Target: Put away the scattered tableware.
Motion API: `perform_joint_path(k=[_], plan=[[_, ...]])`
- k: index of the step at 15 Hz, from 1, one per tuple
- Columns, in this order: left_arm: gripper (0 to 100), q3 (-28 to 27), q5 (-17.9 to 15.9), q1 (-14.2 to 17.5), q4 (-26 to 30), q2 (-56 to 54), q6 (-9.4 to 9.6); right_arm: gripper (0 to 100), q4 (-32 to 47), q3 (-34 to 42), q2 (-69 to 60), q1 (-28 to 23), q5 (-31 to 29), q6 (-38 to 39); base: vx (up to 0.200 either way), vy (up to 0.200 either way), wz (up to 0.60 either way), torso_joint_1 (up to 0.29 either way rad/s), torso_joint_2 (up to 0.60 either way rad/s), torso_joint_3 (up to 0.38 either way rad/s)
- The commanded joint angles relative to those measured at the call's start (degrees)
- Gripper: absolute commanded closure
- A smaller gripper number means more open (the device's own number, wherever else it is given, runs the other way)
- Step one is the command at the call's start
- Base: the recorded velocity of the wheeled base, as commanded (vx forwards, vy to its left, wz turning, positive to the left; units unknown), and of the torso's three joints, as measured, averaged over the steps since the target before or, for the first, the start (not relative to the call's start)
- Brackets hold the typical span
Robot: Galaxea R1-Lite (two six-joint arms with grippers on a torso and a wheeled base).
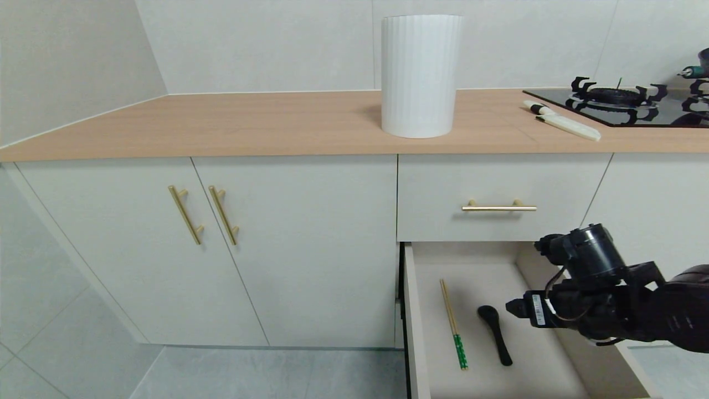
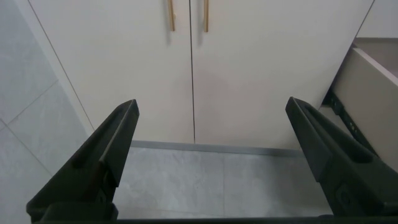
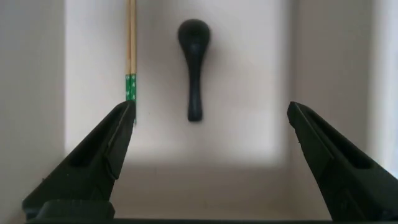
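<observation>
The lower drawer (image 1: 414, 321) below the counter stands pulled out. On its floor lie a pair of wooden chopsticks with green ends (image 1: 453, 331) (image 3: 130, 56) and a black spoon (image 1: 494, 333) (image 3: 194, 65), side by side. My right gripper (image 3: 211, 134) hovers open over the drawer, above the spoon, holding nothing; its arm (image 1: 604, 299) is at the drawer's right side. My left gripper (image 2: 211, 134) is open and empty, low in front of the cabinet doors (image 2: 193, 68). A white-bladed knife (image 1: 562, 120) lies on the counter near the stove.
A tall white ribbed container (image 1: 420, 75) stands on the wooden countertop (image 1: 221, 122). A black gas stove (image 1: 626, 102) is at the far right. A shut drawer with a gold handle (image 1: 498, 208) sits above the pulled-out one. Two cabinet doors with gold handles (image 1: 205, 213) are left of it.
</observation>
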Motion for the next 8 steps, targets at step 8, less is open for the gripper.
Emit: perform_joint_path(k=[8], plan=[[0, 0.01, -0.01, 0.00, -0.07, 0.02, 0.07, 0, 11.20, 3.41, -13.19, 5.35, 0.00, 5.18, 0.000, 0.000, 0.00, 0.000, 0.00, 0.000]])
